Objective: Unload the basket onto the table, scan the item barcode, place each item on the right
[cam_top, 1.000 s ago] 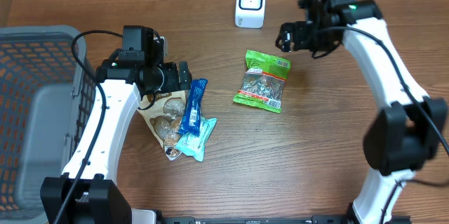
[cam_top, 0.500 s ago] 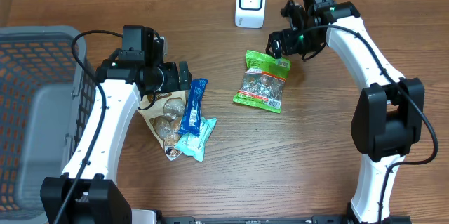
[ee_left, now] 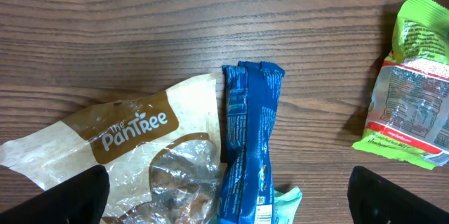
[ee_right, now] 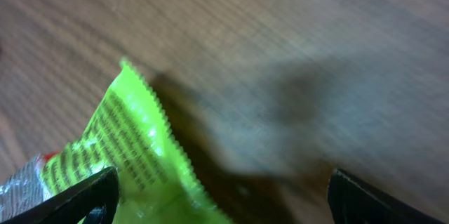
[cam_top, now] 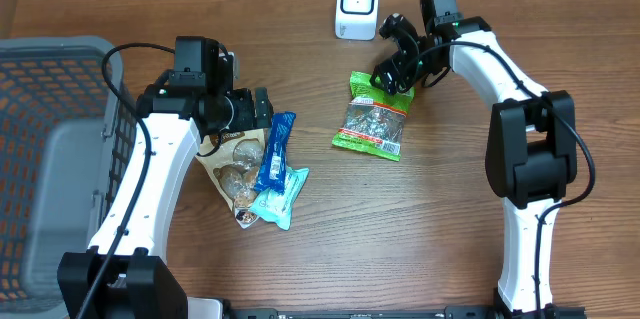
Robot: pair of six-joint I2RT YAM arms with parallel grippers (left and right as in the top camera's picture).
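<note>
green snack packet (cam_top: 374, 115) lies flat on the table at mid-frame, well right of a blue bar (cam_top: 273, 152) and a brown pantree bag (cam_top: 230, 164). left gripper (cam_top: 260, 109) hangs over those two, jaws apart. right gripper (cam_top: 392, 72) hovers at the packet's upper edge, jaws spread wide, clamping nothing. white scanner (cam_top: 357, 5) stands at top centre.

the snack packet (cam_top: 375, 111) is showing lime green ends with black print, a clear silvery middle and a thin red strip. the bar wrapper (cam_top: 272, 154) is gleaming deep blue beside a tan-and-brown bag (cam_top: 232, 174) lettered in white. the table (cam_top: 450, 249) is showing brown wood grain, and the scanner (cam_top: 357, 5) is showing plain white.
</note>
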